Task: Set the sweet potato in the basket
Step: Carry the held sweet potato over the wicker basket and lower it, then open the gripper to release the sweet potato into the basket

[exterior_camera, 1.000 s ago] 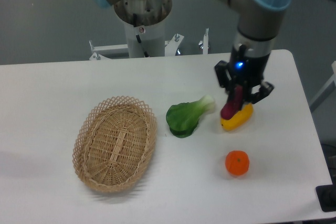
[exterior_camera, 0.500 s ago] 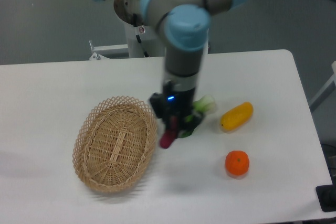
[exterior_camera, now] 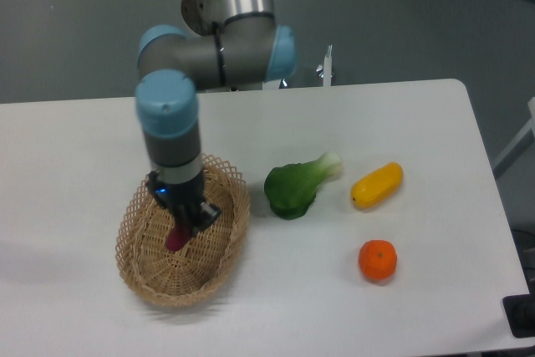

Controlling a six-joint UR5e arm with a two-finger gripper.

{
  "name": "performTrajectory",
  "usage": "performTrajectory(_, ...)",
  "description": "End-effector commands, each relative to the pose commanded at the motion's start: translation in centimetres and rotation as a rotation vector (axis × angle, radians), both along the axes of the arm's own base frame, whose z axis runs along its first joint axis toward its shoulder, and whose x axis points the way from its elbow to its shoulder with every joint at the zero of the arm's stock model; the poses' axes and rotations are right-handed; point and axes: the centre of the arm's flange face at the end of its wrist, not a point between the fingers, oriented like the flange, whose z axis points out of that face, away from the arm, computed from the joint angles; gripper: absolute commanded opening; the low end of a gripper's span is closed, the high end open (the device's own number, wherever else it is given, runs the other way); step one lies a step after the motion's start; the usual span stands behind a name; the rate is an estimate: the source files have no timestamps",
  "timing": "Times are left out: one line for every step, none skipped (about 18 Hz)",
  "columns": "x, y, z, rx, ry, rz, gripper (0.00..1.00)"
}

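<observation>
Over the basket (exterior_camera: 150, 277) on the left, the end effector (exterior_camera: 182, 225) is clamped on the sweet potato (exterior_camera: 175, 238), a slim magenta tuber hanging nose-down inside the wicker rim. Moving right: a green leafy vegetable (exterior_camera: 292, 189), a yellow vegetable (exterior_camera: 377, 185), an orange fruit (exterior_camera: 377, 259), all on the white counter (exterior_camera: 67, 148). Grey wall behind.
</observation>
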Motion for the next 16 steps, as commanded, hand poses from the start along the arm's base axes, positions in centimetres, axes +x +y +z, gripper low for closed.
performTrajectory(0.2,-0.2,-0.6,-0.001,0.001,-0.003,0.15)
performTrajectory(0.3,-0.5,-1.0,0.0,0.006,-0.006,0.15)
performTrajectory(0.5,-0.6,-1.3,0.0,0.006,-0.012,0.16)
performTrajectory(0.8,-0.7,-1.9,-0.01,0.003,-0.016,0.16)
performTrajectory(1.0,-0.7,-2.3,-0.015,0.002,-0.021,0.16)
performTrajectory(1.0,-0.7,-2.3,-0.016,0.006,-0.019,0.17)
performTrajectory(0.9,-0.6,-2.3,-0.013,0.008,-0.019,0.2)
performTrajectory(0.9,-0.6,-2.3,-0.014,0.007,-0.019,0.26)
performTrajectory(0.9,-0.6,-2.3,-0.013,0.008,-0.02,0.41)
performTrajectory(0.9,-0.6,-2.0,-0.009,0.01,-0.02,0.75)
performTrajectory(0.8,-0.4,-1.5,0.0,0.016,-0.022,1.0)
performTrajectory(0.7,-0.3,-0.7,0.015,0.024,-0.02,1.0)
performTrajectory(0.7,-0.1,0.3,0.032,0.033,-0.018,1.0)
performTrajectory(0.5,0.2,1.4,0.051,0.04,-0.008,1.0)
performTrajectory(0.1,0.7,2.5,0.071,0.052,-0.004,1.0)
performTrajectory(-0.2,1.2,3.5,0.093,0.066,0.004,1.0)
